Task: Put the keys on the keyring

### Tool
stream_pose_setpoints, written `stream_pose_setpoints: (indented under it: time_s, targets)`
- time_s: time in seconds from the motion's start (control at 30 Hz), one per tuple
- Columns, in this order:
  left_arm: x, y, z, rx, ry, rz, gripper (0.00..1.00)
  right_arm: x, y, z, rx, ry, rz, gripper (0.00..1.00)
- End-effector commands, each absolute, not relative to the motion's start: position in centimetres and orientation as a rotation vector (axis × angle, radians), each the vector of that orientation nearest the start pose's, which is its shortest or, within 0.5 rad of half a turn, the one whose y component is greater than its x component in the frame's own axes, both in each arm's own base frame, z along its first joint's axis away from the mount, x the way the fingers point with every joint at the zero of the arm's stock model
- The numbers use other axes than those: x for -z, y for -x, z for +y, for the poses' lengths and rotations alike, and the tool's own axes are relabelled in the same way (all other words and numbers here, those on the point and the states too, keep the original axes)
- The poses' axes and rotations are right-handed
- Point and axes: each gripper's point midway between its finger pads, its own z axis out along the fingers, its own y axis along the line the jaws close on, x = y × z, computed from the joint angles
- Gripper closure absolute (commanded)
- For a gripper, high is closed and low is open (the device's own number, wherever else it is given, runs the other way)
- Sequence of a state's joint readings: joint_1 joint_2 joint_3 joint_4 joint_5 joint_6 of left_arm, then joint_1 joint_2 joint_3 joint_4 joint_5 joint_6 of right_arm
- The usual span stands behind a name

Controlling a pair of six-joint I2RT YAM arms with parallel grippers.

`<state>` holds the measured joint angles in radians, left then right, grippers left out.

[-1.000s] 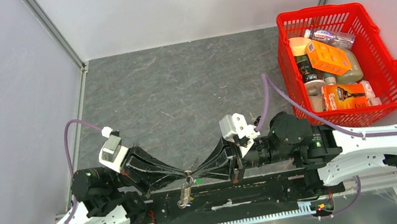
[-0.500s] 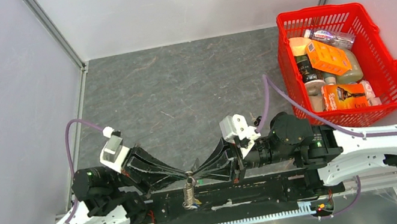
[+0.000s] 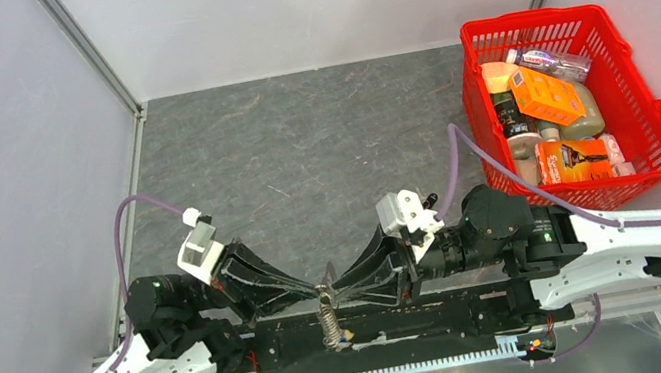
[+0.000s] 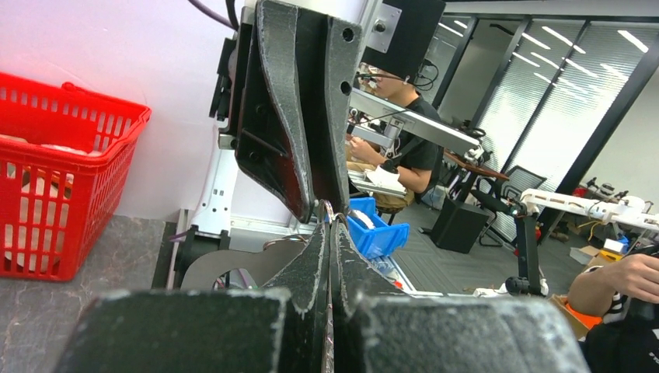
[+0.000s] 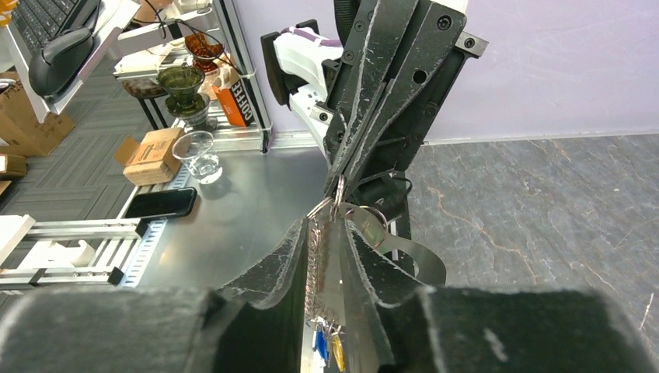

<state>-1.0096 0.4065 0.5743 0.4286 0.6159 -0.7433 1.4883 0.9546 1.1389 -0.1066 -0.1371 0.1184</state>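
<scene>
- Left gripper point(image 3: 316, 288): jaws pressed together, pinching the top loop of the keyring point(image 5: 334, 200).
- The keyring hung in the air at the near edge of the bench point(image 3: 299, 141), about mid-width, over the black base rail point(image 3: 429, 317).
- Right gripper point(image 3: 340, 287): jaws slightly spread and tip to tip with the left ones. The twisted chain point(image 5: 314, 264) hung in the gap, close to one finger, with no clamp visible.
- Keys point(image 5: 326, 346), blue and yellow caps showing, dangled at the chain's bottom end, below the right jaws. How they attach was hidden.
- Relation that matters: the chain's long axis was vertical. It dropped straight down from the left pinch and ran through the right gap.
- Judgement: the right arm was the free one and already straddled the chain, so a regrasp needs only a squeeze.
- Judgement: the load depended on the left pinch alone.
</scene>
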Motion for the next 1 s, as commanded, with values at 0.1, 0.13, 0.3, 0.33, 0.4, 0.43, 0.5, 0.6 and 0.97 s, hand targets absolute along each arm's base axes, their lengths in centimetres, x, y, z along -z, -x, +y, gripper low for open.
stream_pose_setpoints:
  time_s: [0.1,0.13,0.3,0.33,0.4,0.43,0.5,0.6,0.97]
  targets:
    - [-41.0,0.2,-23.2,1.827,-0.834,1.045,0.98,-43.0,0.0,33.2,-1.35,1.146,1.185,0.68]
    - [-40.9,0.2,-23.2,1.823,-0.838,1.059,0.98,-43.0,-0.1,33.1,-1.339,1.155,1.202,0.67]
    - [-40.5,0.2,-23.6,1.809,-0.874,1.123,0.98,-43.7,-0.9,32.8,-1.287,1.153,1.285,0.67]
    - [-40.5,0.1,-23.6,1.805,-0.876,1.132,0.98,-43.9,-1.2,32.8,-1.273,1.144,1.307,0.67]
    - [-40.3,0.2,-23.7,1.8,-0.892,1.155,0.98,-43.6,-1.8,32.8,-1.231,1.14,1.36,0.67]
    - [-40.2,0.2,-23.7,1.798,-0.901,1.162,0.98,-43.4,-2.0,32.9,-1.217,1.141,1.383,0.67]
    - [-39.9,0.2,-23.9,1.786,-0.918,1.186,0.98,-42.8,-2.2,33.2,-1.195,1.151,1.424,0.67]
    - [-39.7,0.3,-23.9,1.773,-0.94,1.208,0.98,-42.3,-2.8,33.8,-1.154,1.142,1.482,0.67]
    - [-39.8,0.7,-23.5,1.745,-0.985,1.219,0.98,-41.5,-2.9,34.9,-1.183,1.149,1.598,0.66]
